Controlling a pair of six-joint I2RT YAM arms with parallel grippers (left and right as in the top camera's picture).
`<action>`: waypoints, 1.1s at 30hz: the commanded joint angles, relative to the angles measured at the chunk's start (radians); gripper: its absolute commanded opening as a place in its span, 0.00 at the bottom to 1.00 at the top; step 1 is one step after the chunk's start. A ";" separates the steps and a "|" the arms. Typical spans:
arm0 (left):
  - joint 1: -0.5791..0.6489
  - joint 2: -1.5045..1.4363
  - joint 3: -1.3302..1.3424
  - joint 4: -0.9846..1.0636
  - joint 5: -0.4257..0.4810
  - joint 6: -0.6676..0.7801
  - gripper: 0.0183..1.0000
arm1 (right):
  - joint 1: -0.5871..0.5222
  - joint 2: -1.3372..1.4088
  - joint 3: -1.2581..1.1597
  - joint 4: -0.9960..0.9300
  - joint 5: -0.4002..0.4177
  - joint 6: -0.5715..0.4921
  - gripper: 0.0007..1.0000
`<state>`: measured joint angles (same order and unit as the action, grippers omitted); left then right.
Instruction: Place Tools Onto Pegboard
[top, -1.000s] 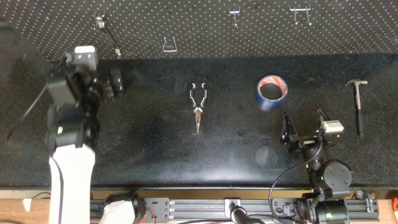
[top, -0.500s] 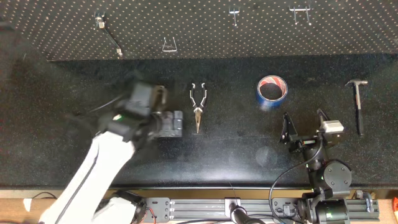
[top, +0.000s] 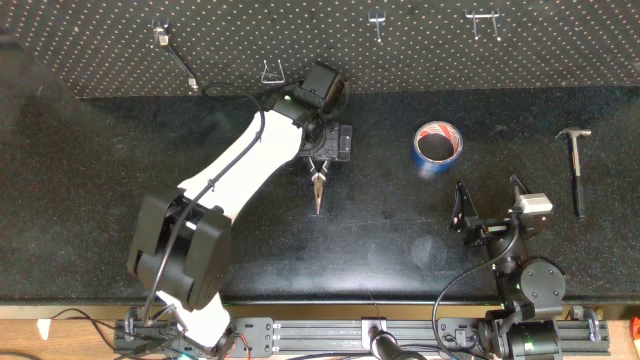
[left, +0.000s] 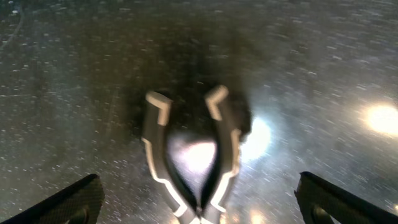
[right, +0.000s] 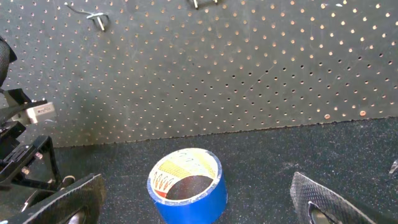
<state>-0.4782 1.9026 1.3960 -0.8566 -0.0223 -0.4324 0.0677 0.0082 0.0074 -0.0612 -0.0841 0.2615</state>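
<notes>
The pegboard stands along the far edge of my black bench. My left arm reaches across to the middle of the bench, and my left tool hovers over the pliers, fingers spread wide on either side of the handles and gripping nothing. My right tool sits near its base, also wide open and empty, facing the blue tape roll just ahead of it. The hammer lies flat at the bench's right end, well apart from the tape.
</notes>
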 joint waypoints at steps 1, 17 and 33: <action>0.007 0.027 0.023 -0.003 -0.053 -0.028 1.00 | 0.006 -0.007 -0.003 -0.003 -0.013 0.015 0.98; 0.006 0.087 0.023 -0.003 -0.011 -0.114 1.00 | 0.006 -0.007 -0.003 -0.003 -0.013 0.015 0.98; 0.007 0.103 0.023 -0.002 -0.001 -0.114 1.00 | 0.006 -0.007 -0.003 -0.003 -0.013 0.015 0.98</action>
<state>-0.4725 1.9804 1.3979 -0.8589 -0.0326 -0.5289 0.0677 0.0082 0.0074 -0.0612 -0.0841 0.2615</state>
